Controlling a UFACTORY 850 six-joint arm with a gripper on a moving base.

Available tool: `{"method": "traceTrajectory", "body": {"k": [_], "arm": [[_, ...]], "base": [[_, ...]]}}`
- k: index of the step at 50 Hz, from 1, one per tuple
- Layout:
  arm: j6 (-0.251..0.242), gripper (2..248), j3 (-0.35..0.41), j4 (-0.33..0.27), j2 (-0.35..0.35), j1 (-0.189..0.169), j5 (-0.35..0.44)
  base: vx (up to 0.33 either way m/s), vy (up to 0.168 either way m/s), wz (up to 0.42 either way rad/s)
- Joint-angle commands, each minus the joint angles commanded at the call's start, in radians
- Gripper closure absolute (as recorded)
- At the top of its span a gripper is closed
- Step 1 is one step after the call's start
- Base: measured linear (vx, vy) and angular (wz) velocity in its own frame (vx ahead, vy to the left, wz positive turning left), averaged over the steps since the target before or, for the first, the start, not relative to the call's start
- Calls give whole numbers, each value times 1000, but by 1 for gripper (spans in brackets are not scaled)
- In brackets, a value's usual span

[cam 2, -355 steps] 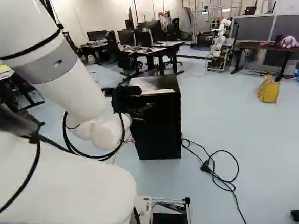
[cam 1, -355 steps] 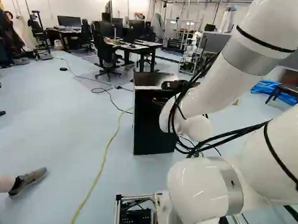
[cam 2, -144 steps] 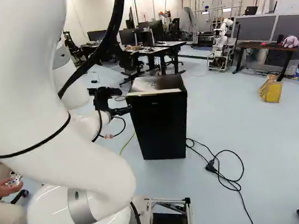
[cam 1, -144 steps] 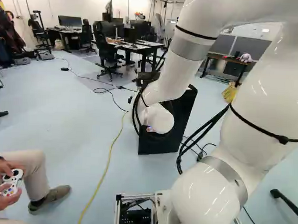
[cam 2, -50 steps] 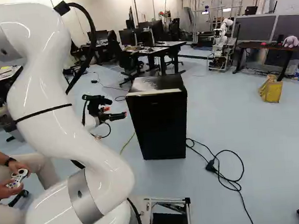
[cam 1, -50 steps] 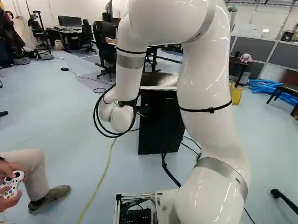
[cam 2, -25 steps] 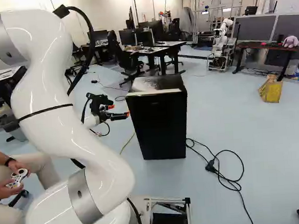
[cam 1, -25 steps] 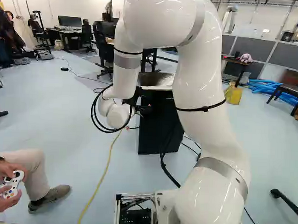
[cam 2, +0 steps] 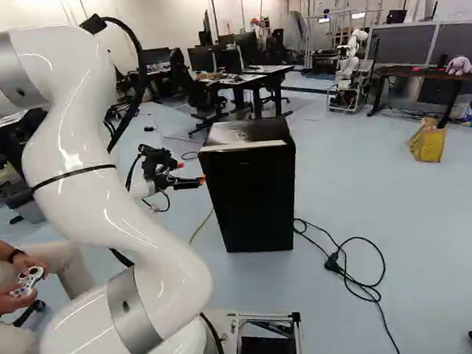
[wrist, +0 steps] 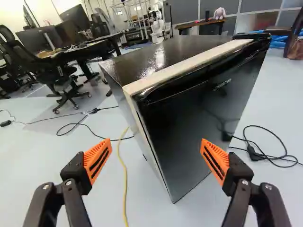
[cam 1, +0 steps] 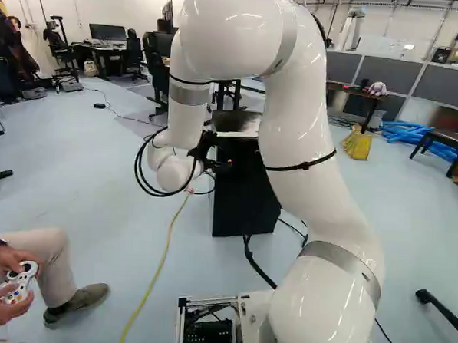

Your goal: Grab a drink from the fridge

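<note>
Your biggest thing in sight is the white arm (cam 1: 301,121), bent over at the top and reaching down toward the black fridge (cam 2: 254,200). That fridge stands on the floor (cam 2: 386,239), near the middle of the right base view, with its door (wrist: 184,142) closed, so you can't see what it holds. Behind it, to the left in the right base view, you have a work table (cam 2: 249,80) carrying monitors (cam 2: 228,61); farther back is another robot (cam 2: 347,65). At the right of the right base view, a yellow bag (cam 2: 428,142) sits on the floor, its contents too far off to make out. Your gripper (cam 2: 191,174) is just beside the fridge's upper front, on its left side in that view. From the wrist view, your gripper (wrist: 156,153) has its two fingers spread well apart, nothing between the orange pads (wrist: 215,161); the fridge is ahead, one finger lined up with the door and the other with the floor alongside. A black cable (cam 2: 352,278) loops on the floor to the fridge's right in the right base view. Smallest of all, you have a short line of pale lettering (wrist: 221,84) high on the door.
</note>
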Motion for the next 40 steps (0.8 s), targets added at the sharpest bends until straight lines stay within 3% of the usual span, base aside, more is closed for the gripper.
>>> {"method": "traceTrajectory", "body": {"k": [13, 40], "arm": [[0, 3, -43, 46, -25, -3, 13], [0, 3, -88, 52, -52, -13, 54]], "base": [[0, 0, 0], [0, 0, 0]]}}
